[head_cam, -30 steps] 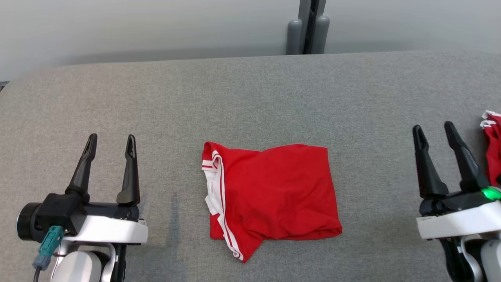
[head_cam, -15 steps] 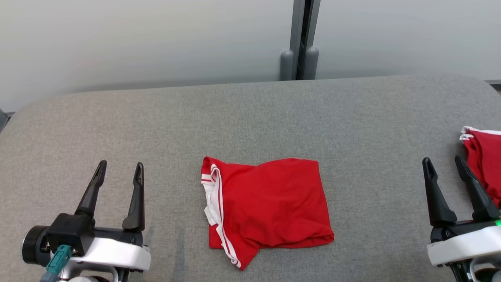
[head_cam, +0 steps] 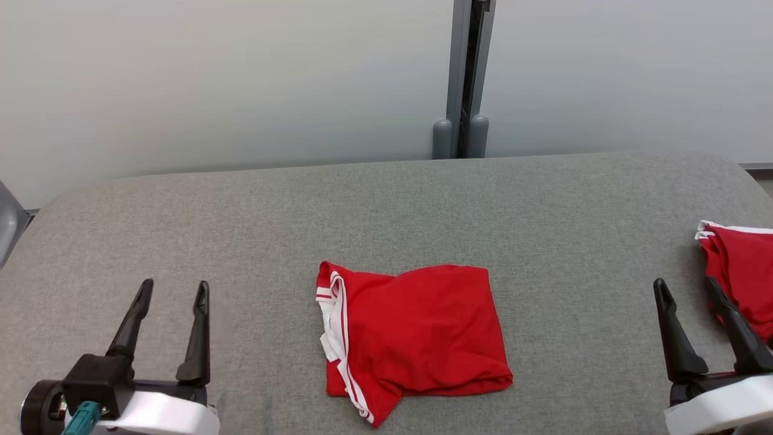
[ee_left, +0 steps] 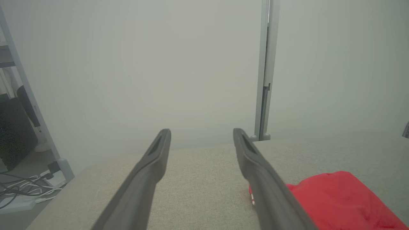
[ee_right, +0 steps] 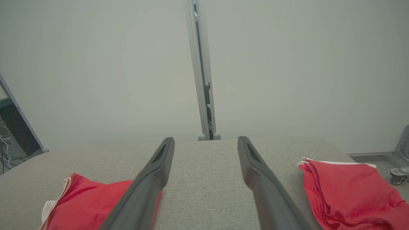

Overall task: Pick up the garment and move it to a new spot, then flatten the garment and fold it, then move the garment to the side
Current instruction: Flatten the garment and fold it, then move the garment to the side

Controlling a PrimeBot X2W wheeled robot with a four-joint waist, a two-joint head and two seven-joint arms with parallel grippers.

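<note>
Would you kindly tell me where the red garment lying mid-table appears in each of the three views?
Head view: the garment lies at bottom centre.
Left wrist view: the garment fills the bottom-right corner.
Right wrist view: the garment sits in the bottom-left corner.
Shared landmark: the upright grey post in the top half of each picture.
</note>
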